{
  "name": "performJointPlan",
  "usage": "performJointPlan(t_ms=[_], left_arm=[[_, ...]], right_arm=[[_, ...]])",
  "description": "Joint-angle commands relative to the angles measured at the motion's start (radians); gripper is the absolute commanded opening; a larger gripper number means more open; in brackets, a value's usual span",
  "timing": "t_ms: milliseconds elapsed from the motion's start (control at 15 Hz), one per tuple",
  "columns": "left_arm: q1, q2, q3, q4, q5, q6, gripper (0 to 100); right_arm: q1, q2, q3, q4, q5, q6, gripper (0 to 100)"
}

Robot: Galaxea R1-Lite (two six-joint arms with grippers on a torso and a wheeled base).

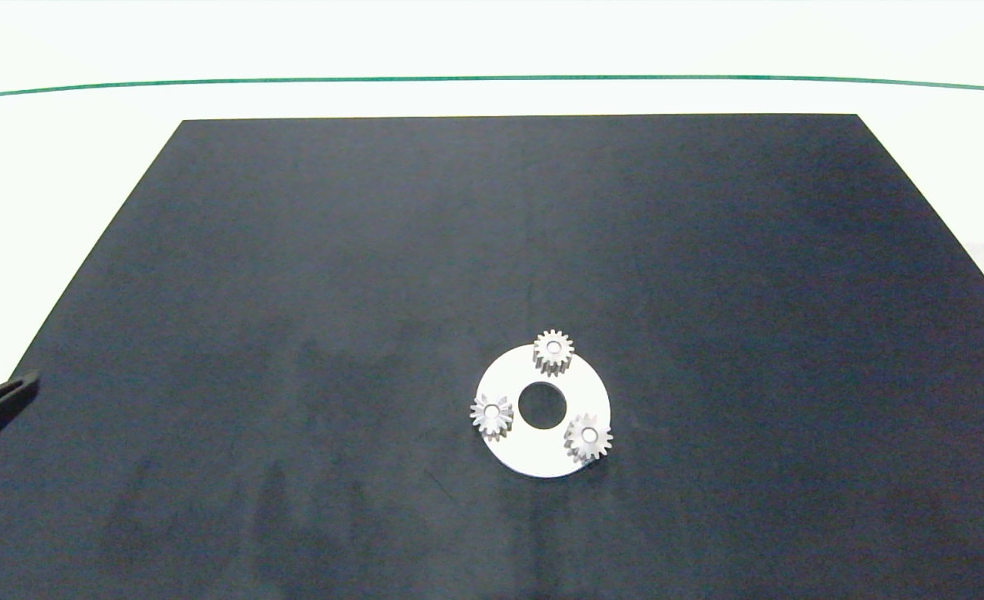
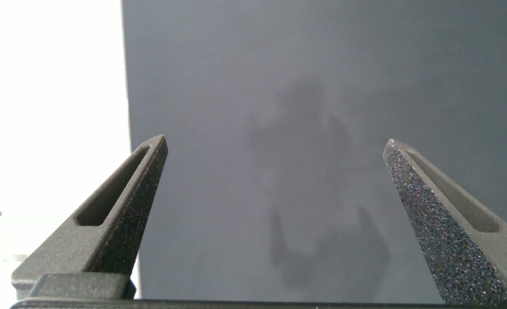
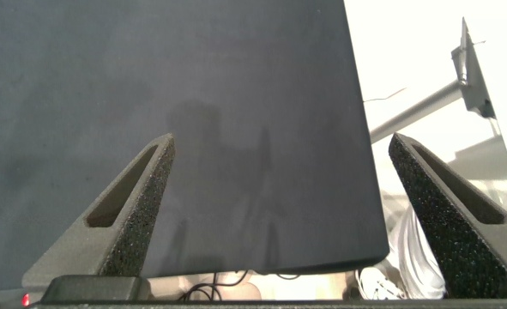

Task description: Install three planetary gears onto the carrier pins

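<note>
A flat white round disc (image 1: 515,450) with a large central hole lies on the dark mat, a little below the middle of the head view. Three small silver-grey planetary gears sit on it, each around a carrier pin: one at the far side (image 1: 553,352), one at the left (image 1: 492,414), one at the near right (image 1: 588,437). The pins show only as pale tips in the gears' bores. My left gripper (image 2: 274,150) is open and holds nothing, over the mat's left edge; its fingertip (image 1: 21,386) shows at the head view's left edge. My right gripper (image 3: 283,146) is open and holds nothing, over the mat's near right corner, out of the head view.
The dark mat (image 1: 492,250) covers most of the white table (image 1: 83,167). A thin green line (image 1: 492,79) crosses the table behind the mat. Beyond the mat's corner the right wrist view shows a metal frame (image 3: 459,77) and pale objects on the floor.
</note>
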Motion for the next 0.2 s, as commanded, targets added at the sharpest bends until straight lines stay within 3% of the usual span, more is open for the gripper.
performJointPlan(t_ms=[67,200], left_arm=[[0.134,-0.338,0.162,0.035,0.003,0.000,100],[0.194,-0.456,0.222,0.094,0.001,0.000,100]], right_arm=[[-0.037,-0.018,-0.008,0.005,-0.004,-0.002,100],[-0.128,-0.033,-0.003,0.005,0.002,-0.032,100]])
